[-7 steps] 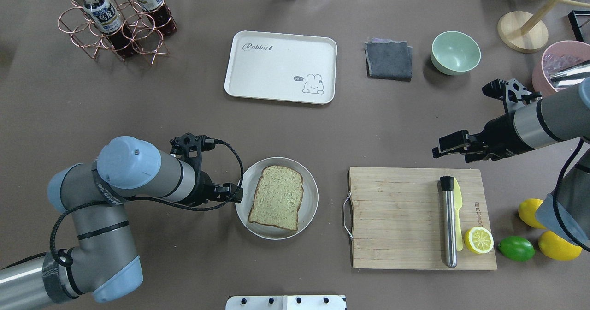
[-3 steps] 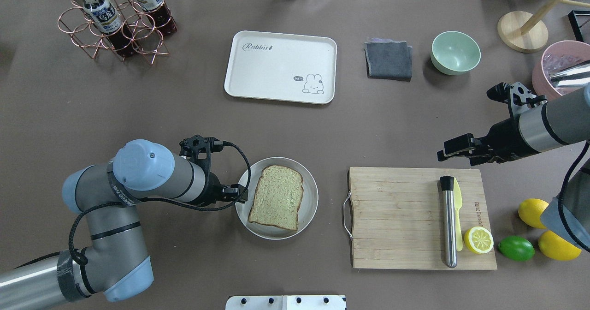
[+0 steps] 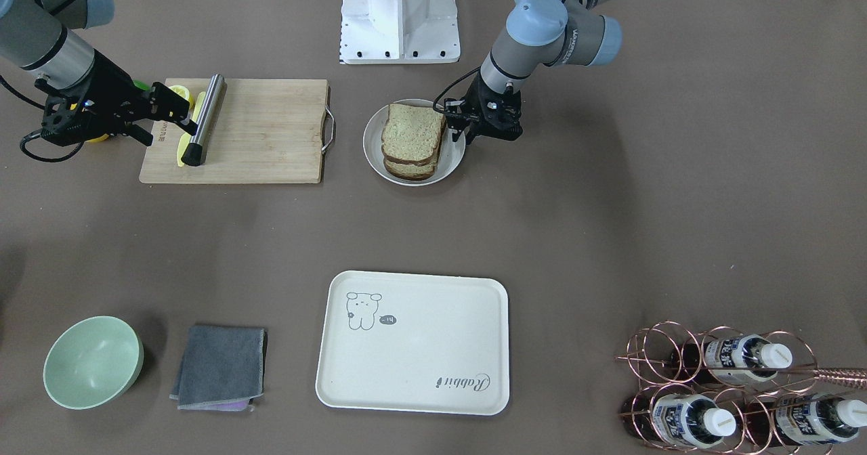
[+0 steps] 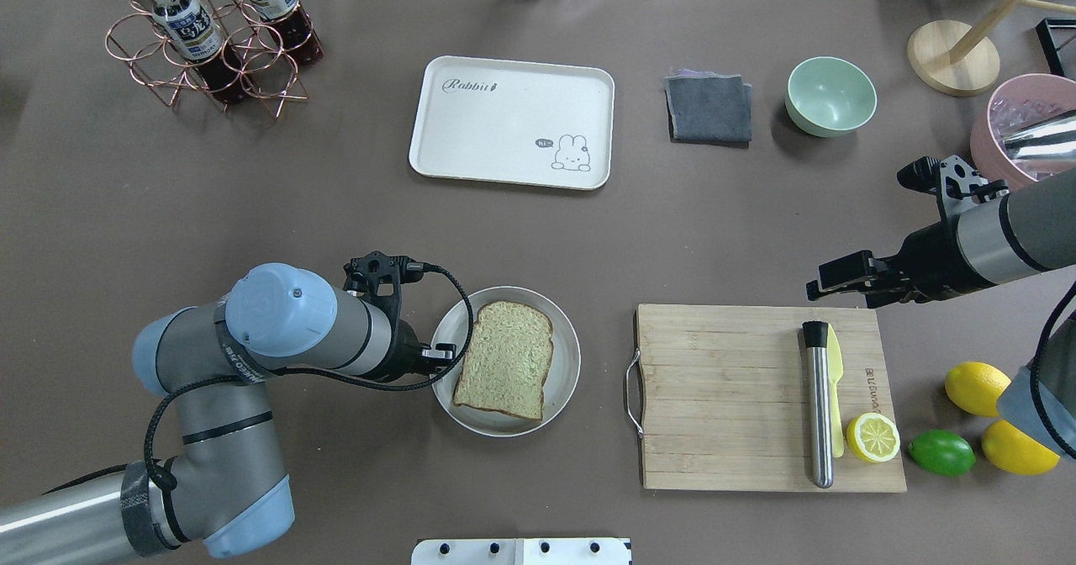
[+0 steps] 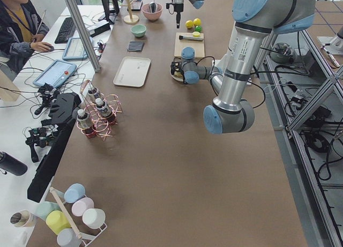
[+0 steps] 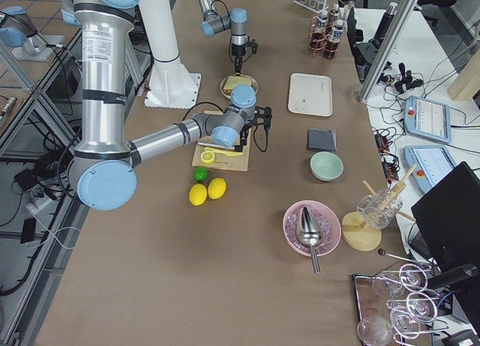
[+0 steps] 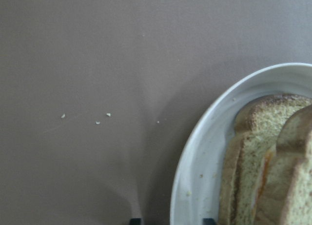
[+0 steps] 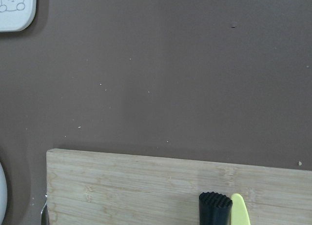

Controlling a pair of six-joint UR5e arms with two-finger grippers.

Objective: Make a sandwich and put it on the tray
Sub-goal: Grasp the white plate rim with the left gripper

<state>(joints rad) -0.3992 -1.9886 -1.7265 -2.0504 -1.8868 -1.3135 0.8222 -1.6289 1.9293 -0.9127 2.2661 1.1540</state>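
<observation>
At the plate (image 4: 568, 373) rim beside the sandwich (image 4: 504, 360), the left tool (image 4: 444, 352) seems parted, empty.

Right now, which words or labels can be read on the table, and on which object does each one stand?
"Rabbit": script in one corner of the tray.
"hi": tiny bubble beside the tray's cartoon drawing, barely legible.
Mark near the edge of the cutting board: too small to read.
Labels on the bottles: too blurred to read.

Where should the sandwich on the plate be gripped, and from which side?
Probably its crust edge facing the left end effector, pinching both slices of the sandwich together from that side: the stack lies flat and the plate rim is low there.
</observation>
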